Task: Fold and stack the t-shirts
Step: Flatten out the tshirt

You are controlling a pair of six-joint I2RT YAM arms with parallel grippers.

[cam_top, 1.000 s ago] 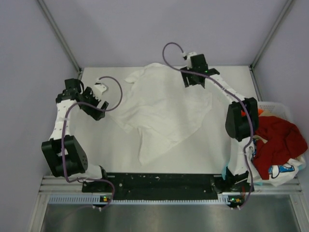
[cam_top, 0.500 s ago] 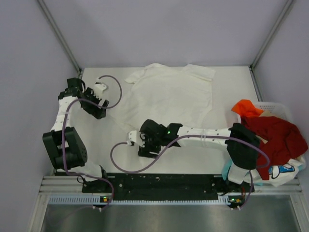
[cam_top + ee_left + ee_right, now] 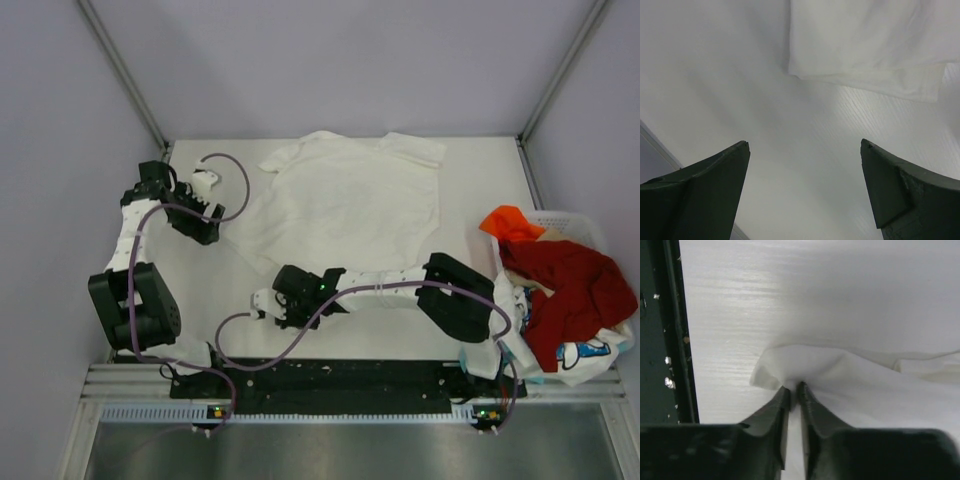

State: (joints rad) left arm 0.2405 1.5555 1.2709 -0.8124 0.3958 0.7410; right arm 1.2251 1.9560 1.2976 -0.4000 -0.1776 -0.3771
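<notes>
Near desk [image 3: 480, 180] edge: right fingers [image 3: 774, 412] clenched on white t-shirt [image 3: 350, 205] corner; draw hem taut, flat; left fingers [image 3: 715, 175] released.

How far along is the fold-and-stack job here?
Done: nothing folded or stacked; the white t-shirt lies spread on the table. In hand: the right hand is shut on its near hem corner; the left hand is open over bare table. Left: every fold, plus the red shirt, orange shirt and blue-graphic shirt in the basket.
</notes>
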